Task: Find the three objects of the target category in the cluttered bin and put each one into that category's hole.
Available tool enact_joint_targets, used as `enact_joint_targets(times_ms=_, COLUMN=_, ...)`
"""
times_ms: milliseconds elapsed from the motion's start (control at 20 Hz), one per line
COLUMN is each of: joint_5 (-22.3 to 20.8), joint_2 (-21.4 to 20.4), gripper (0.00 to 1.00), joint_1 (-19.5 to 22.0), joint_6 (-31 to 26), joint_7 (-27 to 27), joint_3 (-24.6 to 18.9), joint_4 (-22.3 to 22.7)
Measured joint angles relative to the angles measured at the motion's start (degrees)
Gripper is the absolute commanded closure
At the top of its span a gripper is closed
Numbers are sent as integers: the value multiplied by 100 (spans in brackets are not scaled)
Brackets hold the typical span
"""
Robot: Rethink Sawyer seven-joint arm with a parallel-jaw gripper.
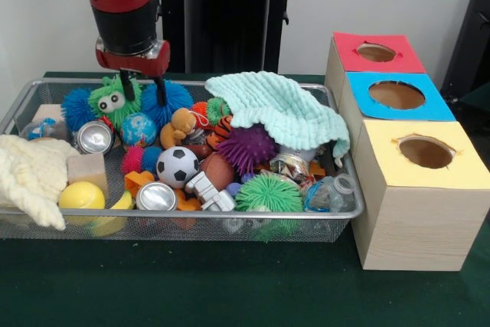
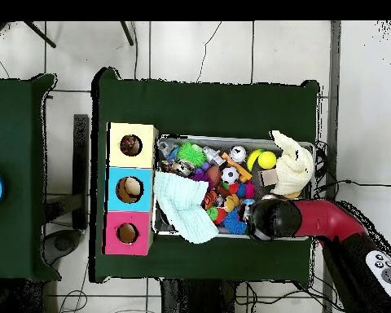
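Tool [image 1: 143, 86] open, fingers over green fuzzy toy [image 1: 114, 100] and blue spiky ball at bin's [image 1: 230, 218] far rim. Mint cloth [image 1: 279, 107] overhangs bin edge beside hole boxes [image 1: 409, 181]. Worktop [image 1: 191, 281] bare in front.

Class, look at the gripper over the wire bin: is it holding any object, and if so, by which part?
Nothing is held. The gripper hangs open at the bin's far side, one finger over the green googly-eyed fuzzy toy, the other against the blue spiky ball.
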State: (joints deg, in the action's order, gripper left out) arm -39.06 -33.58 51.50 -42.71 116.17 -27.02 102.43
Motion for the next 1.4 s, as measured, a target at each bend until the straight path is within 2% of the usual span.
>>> enact_joint_targets(times_ms=650, joint_5=-264, joint_2=362, gripper=0, joint_1=5, joint_6=-2, joint_7=1, joint_3=-9, joint_4=-386)
enact_joint_targets(times_ms=1400, joint_5=-335, joint_2=312, gripper=0, joint_1=-67, joint_6=-1, joint_7=1, joint_3=-23, joint_4=-498)
